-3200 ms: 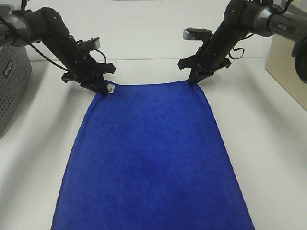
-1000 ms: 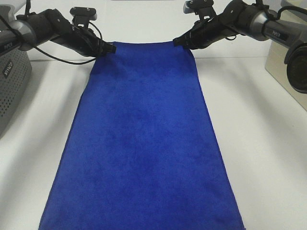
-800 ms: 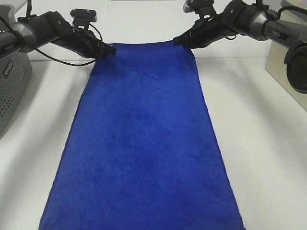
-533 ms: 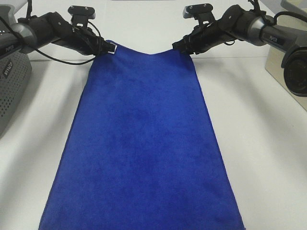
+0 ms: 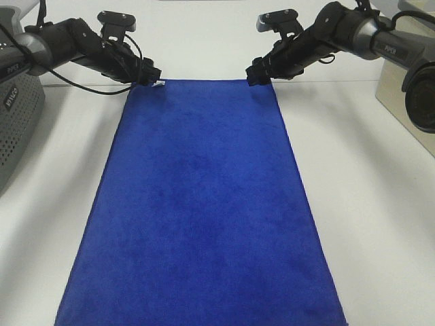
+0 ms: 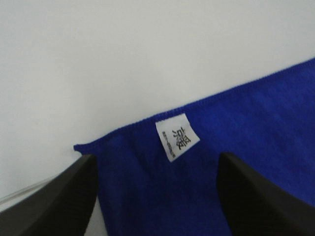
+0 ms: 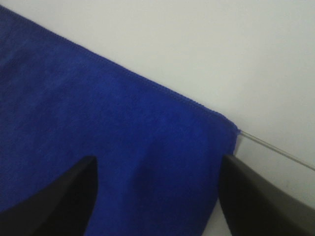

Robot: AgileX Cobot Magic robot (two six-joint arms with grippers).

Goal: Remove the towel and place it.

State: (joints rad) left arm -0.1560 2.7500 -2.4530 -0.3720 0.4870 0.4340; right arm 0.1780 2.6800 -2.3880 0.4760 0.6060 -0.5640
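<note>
The towel (image 5: 204,204) is a large royal-blue cloth lying flat on the white table (image 5: 367,204), running from the near edge to the far side. Its white tag (image 5: 158,84) is at the far left corner. My left gripper (image 5: 151,76) is open at that corner. In the left wrist view the towel corner (image 6: 256,113) and tag (image 6: 177,136) lie flat between the spread fingers of the left gripper (image 6: 155,160). My right gripper (image 5: 257,73) is open at the far right corner. In the right wrist view that corner (image 7: 74,98) lies flat between the spread fingers of the right gripper (image 7: 157,162).
A grey perforated basket (image 5: 13,122) stands at the left edge of the table. A beige box (image 5: 397,88) stands at the right edge. White table shows on both sides of the towel.
The towel's far edge, held raised and taut, has come down flat on the table. Both grippers lowered with it and opened, letting go of the corners.
</note>
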